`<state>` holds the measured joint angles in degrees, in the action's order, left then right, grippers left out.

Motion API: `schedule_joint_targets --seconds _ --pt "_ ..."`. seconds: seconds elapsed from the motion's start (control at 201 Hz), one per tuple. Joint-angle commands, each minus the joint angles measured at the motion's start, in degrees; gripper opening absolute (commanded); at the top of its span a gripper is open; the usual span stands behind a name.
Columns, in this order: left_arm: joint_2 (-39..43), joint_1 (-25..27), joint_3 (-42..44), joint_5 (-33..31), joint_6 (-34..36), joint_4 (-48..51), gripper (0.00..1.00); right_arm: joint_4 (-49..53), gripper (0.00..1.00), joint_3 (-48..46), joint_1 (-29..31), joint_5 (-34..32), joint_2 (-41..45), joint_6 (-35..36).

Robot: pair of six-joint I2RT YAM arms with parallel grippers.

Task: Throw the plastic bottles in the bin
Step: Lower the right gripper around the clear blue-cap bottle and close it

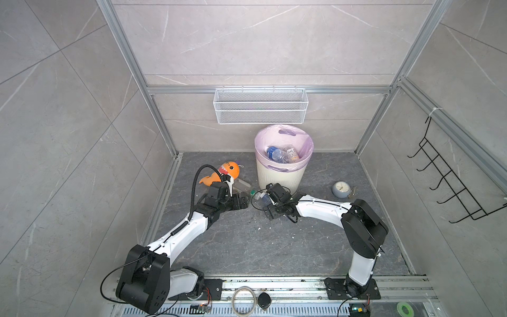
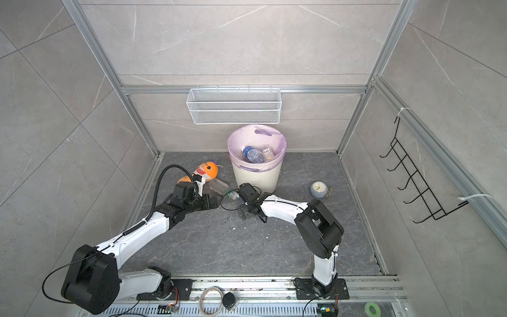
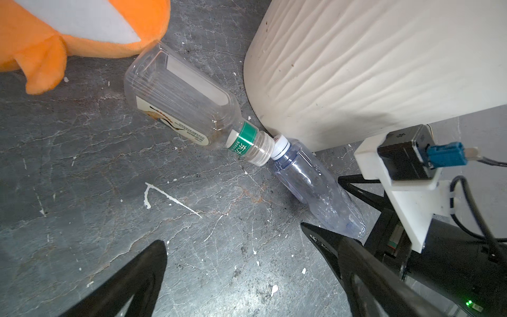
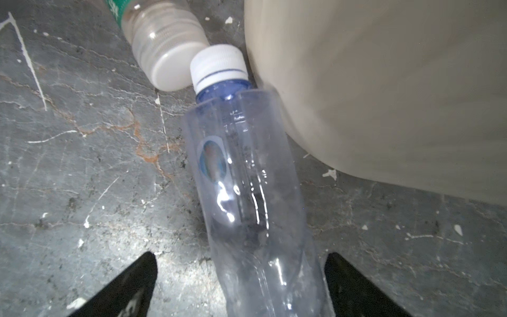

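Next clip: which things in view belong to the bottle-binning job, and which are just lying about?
Part of the job:
- bin
- binned bottles already inside it
- green-banded bottle, on the floor
- blue-tinted bottle, on the floor by the bin's base

Just lying about:
- orange shark plush
- grey clock
- wire mesh basket on the back wall
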<state>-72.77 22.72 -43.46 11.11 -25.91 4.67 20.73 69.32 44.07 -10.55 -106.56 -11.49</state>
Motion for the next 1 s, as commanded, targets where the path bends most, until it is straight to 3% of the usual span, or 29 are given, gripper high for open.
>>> schedule_joint_targets --seconds 0.0,0.398,0.991 --pt "1.5 -0.4 0.3 0.9 -1.2 -1.9 1.00 0.3 0.96 1.2 -0.1 1.2 -0.3 0.5" --pt "0.6 -0.4 0.2 1.4 -1.5 -2.7 1.00 -0.1 0.89 2.7 -0.1 4.1 -2.1 -0.3" --pt "1.5 -0.4 0.8 2.2 -2.0 -2.6 1.00 0.5 0.64 6.1 -0.2 3.7 -6.7 -1.0"
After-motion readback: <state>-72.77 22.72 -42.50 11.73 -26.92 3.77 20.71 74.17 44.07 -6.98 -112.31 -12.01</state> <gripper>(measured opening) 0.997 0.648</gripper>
